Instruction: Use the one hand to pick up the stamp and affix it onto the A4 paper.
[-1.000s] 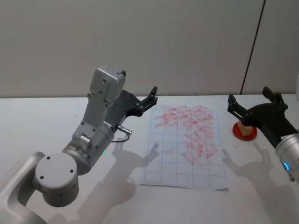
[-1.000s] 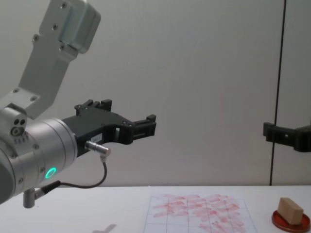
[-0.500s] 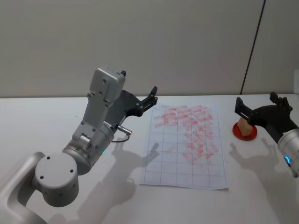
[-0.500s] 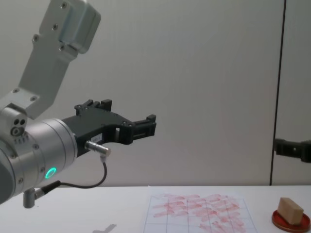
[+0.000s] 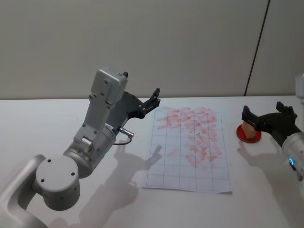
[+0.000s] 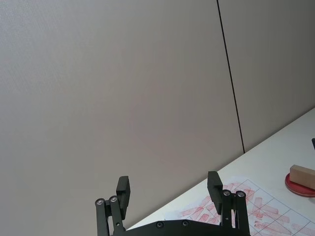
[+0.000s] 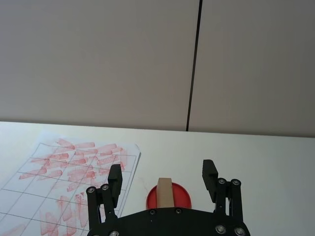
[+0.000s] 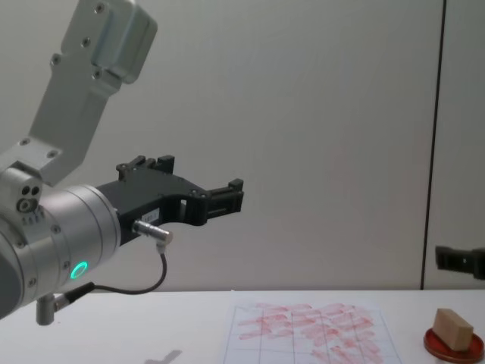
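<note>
Right gripper (image 5: 262, 109) wide open, empty, hovering just above stamp (image 5: 245, 127) without contact, stamp resting on red ink pad (image 5: 250, 137), pad well right of paper (image 5: 187, 147), left gripper (image 6: 168, 179) wide open, empty, raised over table (image 5: 47, 123) left of paper

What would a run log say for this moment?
right gripper: open, poised above small tan wooden stamp | stamp: on flat round red ink pad | left gripper: open, raised | red-smudged white A4 paper: flat
</note>
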